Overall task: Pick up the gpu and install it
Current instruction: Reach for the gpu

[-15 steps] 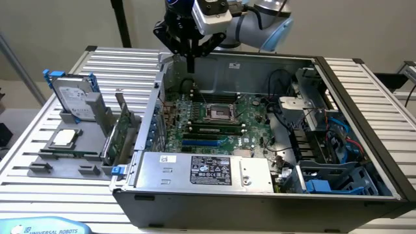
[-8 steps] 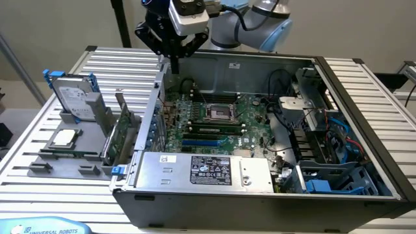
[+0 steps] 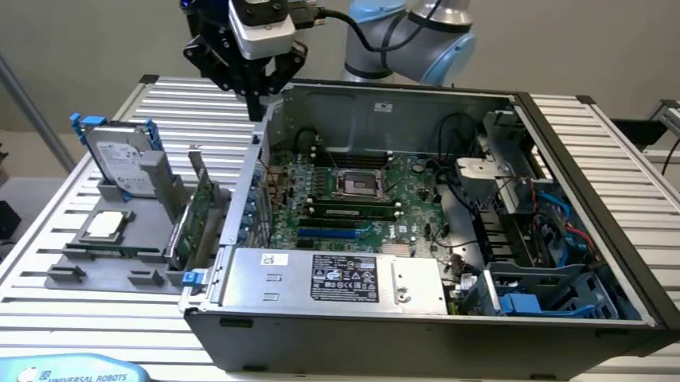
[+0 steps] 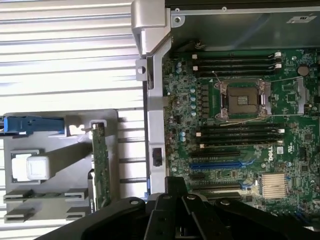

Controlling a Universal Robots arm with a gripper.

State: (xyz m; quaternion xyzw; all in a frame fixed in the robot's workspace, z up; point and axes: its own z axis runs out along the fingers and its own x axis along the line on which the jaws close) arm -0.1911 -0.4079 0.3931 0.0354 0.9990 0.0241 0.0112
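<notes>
Closest, in front of the computer case [image 3: 351, 338], a blue and white thing [image 3: 75, 372] says "UNIVERSAL ROBOTS". The gpu [image 3: 202, 213] stands on its edge in a gray holder [image 3: 101, 274] beside the case, on the exterior view's left. It is not picked up yet. The motherboard [image 4: 235, 125] inside the case says "DELL". The gripper [image 3: 256, 102] hangs above the case's far corner, fingers pressed together, holding nothing. I think grabbing the thin card calls for spread fingers lined up over its top edge.

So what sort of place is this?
Likely a lab bench for computer assembly: an open desktop case, motherboard exposed, beside a grey holder with the gpu and a hard drive, on a slatted table.
</notes>
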